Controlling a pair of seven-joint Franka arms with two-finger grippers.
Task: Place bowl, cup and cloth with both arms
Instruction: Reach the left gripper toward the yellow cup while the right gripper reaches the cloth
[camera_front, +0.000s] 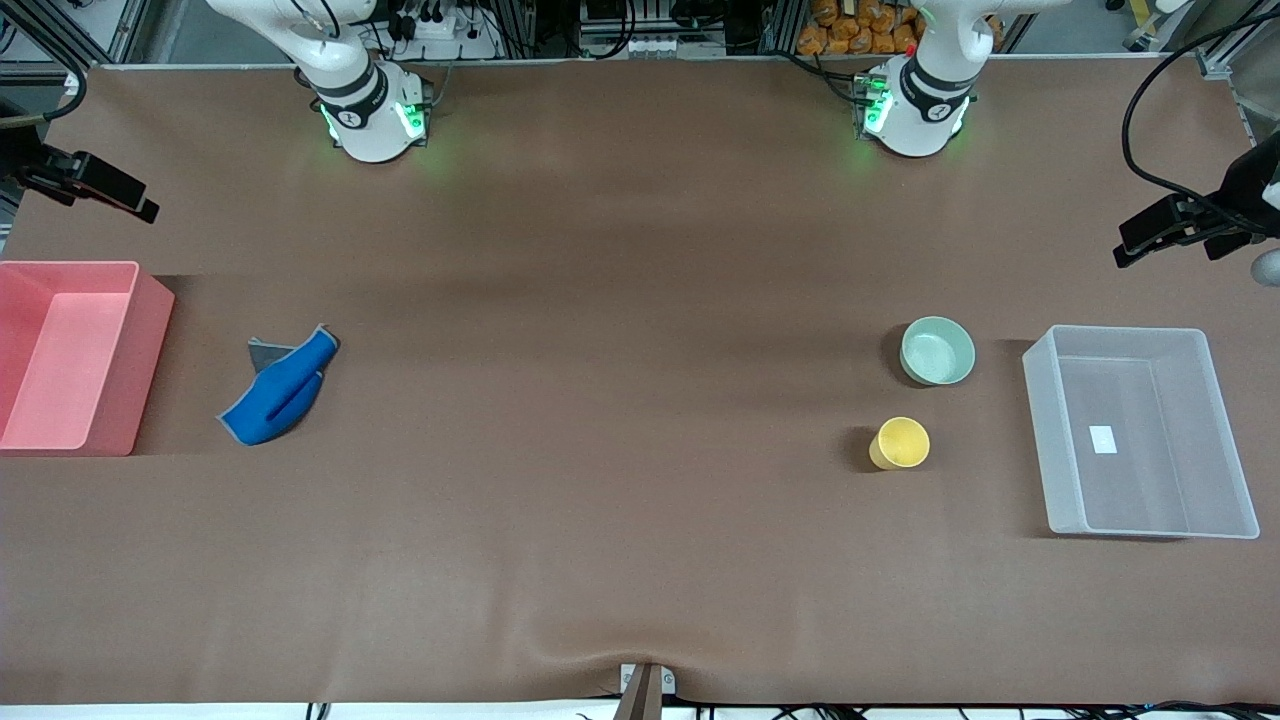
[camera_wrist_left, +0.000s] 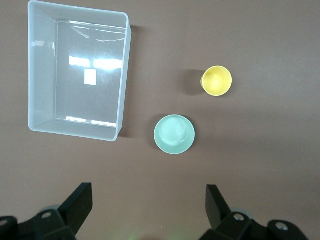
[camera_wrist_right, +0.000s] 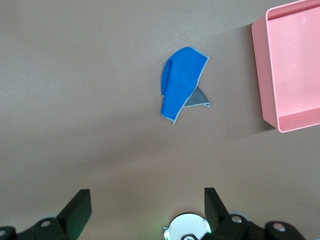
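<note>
The mint-green bowl (camera_front: 937, 350) (camera_wrist_left: 174, 134) stands on the brown table toward the left arm's end. The yellow cup (camera_front: 900, 443) (camera_wrist_left: 216, 81) stands upright a little nearer the front camera than the bowl. The blue cloth (camera_front: 280, 388) (camera_wrist_right: 180, 82) lies crumpled toward the right arm's end, a grey corner showing. My left gripper (camera_wrist_left: 148, 200) is open and empty, high over the table near the bowl. My right gripper (camera_wrist_right: 145, 200) is open and empty, high over the table near its own base (camera_wrist_right: 187, 227). Both grippers show in the front view.
A clear plastic bin (camera_front: 1045, 440) (camera_wrist_left: 125, 75) stands beside the bowl and cup at the left arm's end. A pink bin (camera_front: 150, 370) (camera_wrist_right: 258, 70) stands beside the cloth at the right arm's end. My black grippers (camera_front: 100, 185) (camera_front: 1190, 225) hang over both table ends.
</note>
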